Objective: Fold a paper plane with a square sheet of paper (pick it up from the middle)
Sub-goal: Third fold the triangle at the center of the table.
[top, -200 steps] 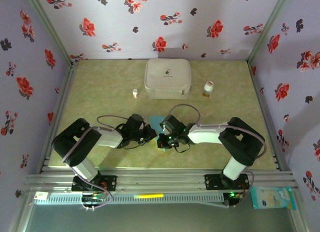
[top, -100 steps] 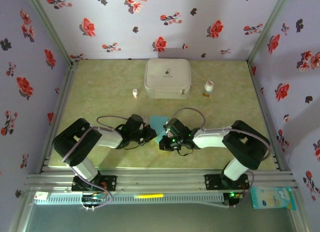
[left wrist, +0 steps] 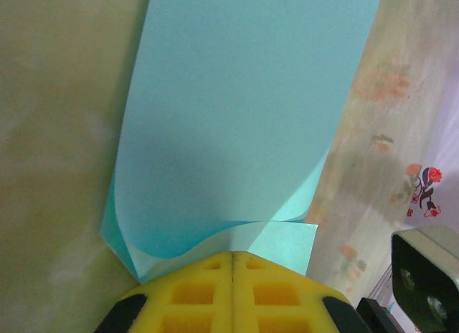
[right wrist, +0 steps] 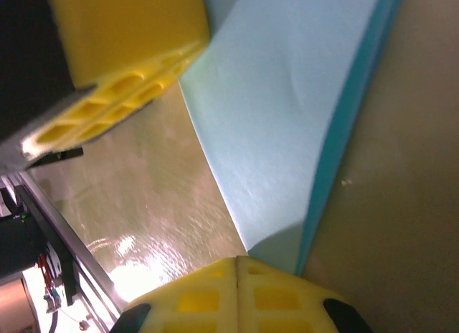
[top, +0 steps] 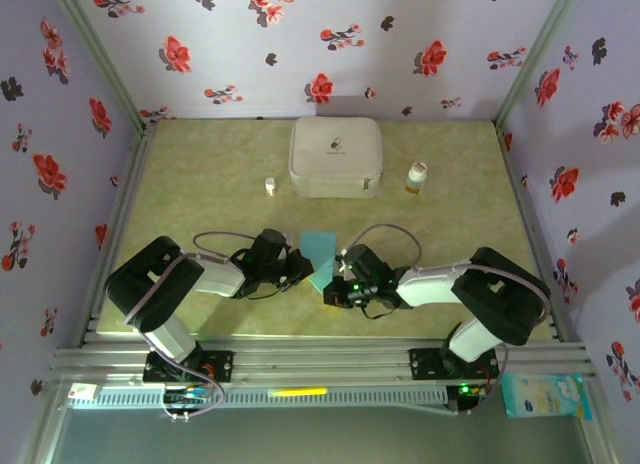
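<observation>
1. Top external view: the square sheet of paper lies near the front middle of the bench, between the two arms and well in front of the white rounded case. The left pincer meets the paper's left edge and the right pincer sits at its near right corner. A small white bottle stands left of the case and a bottle with amber contents stands right of it.

2. Left wrist view: the left pincer has its yellow fingers pressed together, with the paper's near edge nipped between them. The sheet is doubled over. Its upper layer curls up from the fingers in a soft bend, and a lower layer shows beneath it at the near right. The far part rests on the bench.

3. Right wrist view: the right pincer is closed too, its yellow pads meeting along a seam with a corner of the paper running under one tip. The sheet shows a pale upper face and a darker teal strip along its right edge. A yellow finger of the left pincer lies over the paper at the upper left. The glossy bench shows on both sides.
</observation>
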{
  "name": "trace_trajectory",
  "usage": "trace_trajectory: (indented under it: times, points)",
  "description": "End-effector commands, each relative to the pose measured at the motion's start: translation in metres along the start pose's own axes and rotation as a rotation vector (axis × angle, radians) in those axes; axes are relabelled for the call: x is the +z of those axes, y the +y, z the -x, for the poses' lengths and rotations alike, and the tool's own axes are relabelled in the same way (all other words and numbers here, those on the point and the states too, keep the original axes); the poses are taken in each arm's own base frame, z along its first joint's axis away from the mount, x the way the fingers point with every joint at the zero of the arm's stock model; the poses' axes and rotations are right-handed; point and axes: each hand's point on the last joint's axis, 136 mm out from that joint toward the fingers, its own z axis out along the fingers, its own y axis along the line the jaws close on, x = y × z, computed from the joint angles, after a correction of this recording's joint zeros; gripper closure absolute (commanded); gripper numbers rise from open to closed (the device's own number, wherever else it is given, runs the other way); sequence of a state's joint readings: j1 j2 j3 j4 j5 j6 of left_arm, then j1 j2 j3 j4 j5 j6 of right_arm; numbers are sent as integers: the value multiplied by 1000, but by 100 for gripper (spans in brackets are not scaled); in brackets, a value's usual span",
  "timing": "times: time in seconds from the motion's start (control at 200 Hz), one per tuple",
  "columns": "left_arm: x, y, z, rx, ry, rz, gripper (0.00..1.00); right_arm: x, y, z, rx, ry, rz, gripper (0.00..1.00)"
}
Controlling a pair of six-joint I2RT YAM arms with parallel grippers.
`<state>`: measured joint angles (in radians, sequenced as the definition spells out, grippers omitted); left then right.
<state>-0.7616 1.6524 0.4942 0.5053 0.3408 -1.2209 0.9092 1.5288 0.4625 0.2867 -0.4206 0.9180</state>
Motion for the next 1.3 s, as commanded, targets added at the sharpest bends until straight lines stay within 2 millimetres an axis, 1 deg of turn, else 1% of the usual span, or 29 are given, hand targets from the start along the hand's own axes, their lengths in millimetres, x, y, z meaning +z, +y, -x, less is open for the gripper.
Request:
trace_trajectory:
  times: [0.0, 0.08, 0.27, 0.345, 0.445, 0.61, 0.74, 0.81, 0.975, 1.1, 1.225, 1.295]
  points:
    - [3, 35, -8, -29, 9, 111, 100, -6, -23, -24, 74, 75, -57, 95]
    - [2, 34, -7, -27, 7, 108, 100, -12, -13, -20, 73, 60, -26, 95]
    - [0, 32, -8, -20, 6, 105, 100, -40, 30, 9, 60, -40, 56, 93]
    - [0, 32, -7, -17, 4, 104, 100, -46, 39, 18, 47, -64, 45, 94]
    - [0, 31, -7, -15, 5, 103, 100, -43, 37, 30, 60, -74, -3, 95]
    - [1, 29, -6, -13, 4, 99, 100, -19, 43, 39, 105, -25, 7, 97]
    - [1, 30, -7, -12, 7, 101, 100, -7, 38, 46, 134, -24, -7, 97]
    - [1, 30, -7, -12, 6, 100, 100, -3, 39, 47, 135, -16, -8, 97]
    - [1, 29, -6, -11, 6, 97, 100, 4, 31, 48, 159, -14, -28, 96]
    - [2, 27, -6, -10, 6, 92, 100, 7, 11, 44, 198, -14, -69, 96]
    - [0, 21, -5, 2, 6, 75, 100, 10, -8, 30, 234, 6, -93, 96]
    - [-1, 14, -3, 15, 3, 56, 100, 8, -18, 23, 253, 4, -107, 96]
